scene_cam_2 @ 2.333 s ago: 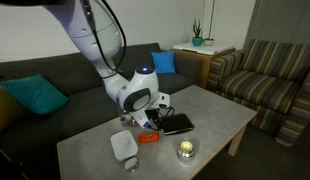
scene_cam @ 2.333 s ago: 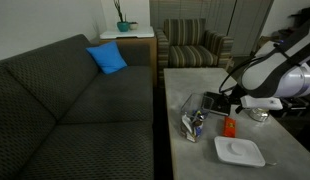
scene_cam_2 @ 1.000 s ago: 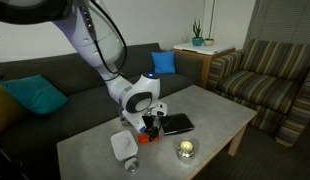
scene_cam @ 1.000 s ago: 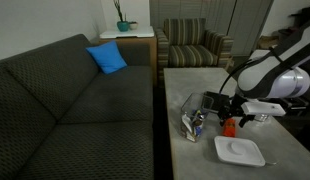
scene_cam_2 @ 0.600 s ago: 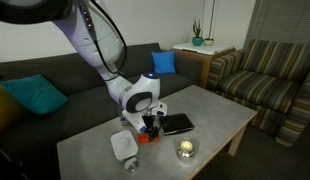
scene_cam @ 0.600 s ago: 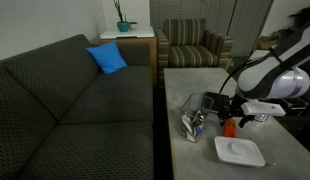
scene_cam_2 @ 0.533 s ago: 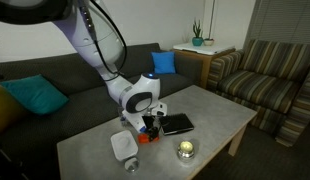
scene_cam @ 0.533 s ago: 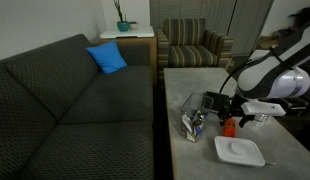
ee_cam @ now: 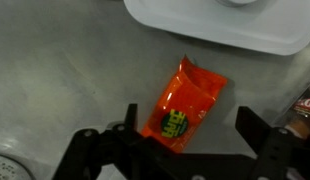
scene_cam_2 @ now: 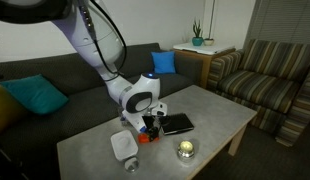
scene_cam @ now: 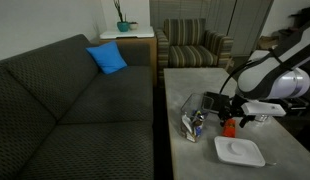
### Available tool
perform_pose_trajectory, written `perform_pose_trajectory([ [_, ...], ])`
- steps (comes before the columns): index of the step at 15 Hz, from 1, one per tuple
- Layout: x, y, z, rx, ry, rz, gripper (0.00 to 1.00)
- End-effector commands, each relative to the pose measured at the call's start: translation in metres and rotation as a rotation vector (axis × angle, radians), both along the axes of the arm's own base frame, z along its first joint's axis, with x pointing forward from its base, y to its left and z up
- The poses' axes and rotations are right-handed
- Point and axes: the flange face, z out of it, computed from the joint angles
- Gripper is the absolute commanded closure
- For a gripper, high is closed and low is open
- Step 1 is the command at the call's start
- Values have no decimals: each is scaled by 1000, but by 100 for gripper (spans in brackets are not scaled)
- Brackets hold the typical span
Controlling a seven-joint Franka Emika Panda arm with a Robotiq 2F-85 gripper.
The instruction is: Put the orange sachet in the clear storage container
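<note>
Item 1. Sofa (scene_cam: pixel 75 100), dark grey, alongside one long edge of the desk; a blue cushion (scene_cam: pixel 108 58) lies at its far end, and a teal cushion (scene_cam_2: pixel 35 96) shows in an exterior view.

Item 2. Armchair (scene_cam: pixel 195 45), striped, beyond the desk's far end.

Item 3. Desk (scene_cam: pixel 195 85), grey and low, seen in both exterior views; it carries all the smaller items.

Item 4. Robot arm (scene_cam: pixel 270 75), white, bent down over the desk's middle.

Item 5. White tray (scene_cam: pixel 240 152), flat, rectangular, near one end of the desk.

Item 6. Black square tray (scene_cam: pixel 213 101), towards the desk's middle.

Item 7. Clear storage container (scene_cam: pixel 193 122), by the desk's sofa-side edge, with blue and white things inside.

Item 8. Fingers (ee_cam: pixel 247 130), black, spread as wide as they go, holding nothing; in the wrist view one stands on each side of the sachet, low over the desk (contact with the packet cannot be made out).

Item 9. Glass (scene_cam_2: pixel 185 150), small, near the desk edge away from the sofa.

Item 10. Orange sachet (ee_cam: pixel 185 103), lying flat on the bare desk, tilted, just beside the white tray's long edge and not touching it. It lies between the container and the glass, apart from the container and outside it (scene_cam: pixel 229 127).
</note>
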Motion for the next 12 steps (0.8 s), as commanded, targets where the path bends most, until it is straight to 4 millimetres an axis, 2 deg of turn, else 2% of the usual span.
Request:
perform_pose_trajectory([
  [1,-1,-3,-2,-34,6,-27,0],
  [12,-12,-13,-10,-14,-10,-207,0],
])
